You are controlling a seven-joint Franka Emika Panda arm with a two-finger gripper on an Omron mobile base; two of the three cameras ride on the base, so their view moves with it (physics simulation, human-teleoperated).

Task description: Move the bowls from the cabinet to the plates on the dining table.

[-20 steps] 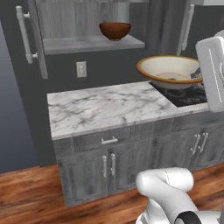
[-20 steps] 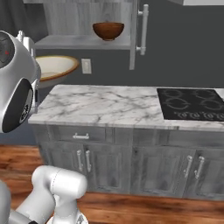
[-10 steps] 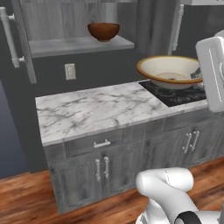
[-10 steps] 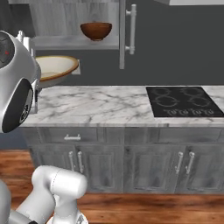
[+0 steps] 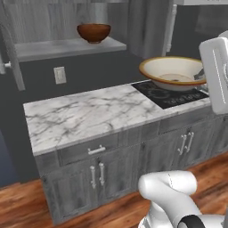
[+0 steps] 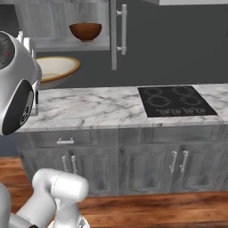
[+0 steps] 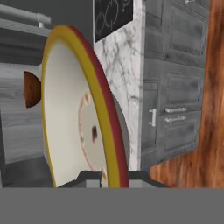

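In your hand view, the gripper (image 7: 103,180) held the beige bowl (image 7: 78,109) by its rim, one finger each side. The base views showed it raised above the marble counter (image 5: 84,116), beside the stove (image 6: 178,101). Farthest, the wooden bowl (image 5: 94,32) sat on the cabinet (image 5: 67,46) shelf.

One bowl (image 5: 94,32) is sitting on the cabinet shelf (image 5: 67,46), above the marble counter (image 5: 89,113). The other bowl (image 5: 173,72) is hanging in the gripper, left of the stove (image 5: 167,94), which is lying on the counter.
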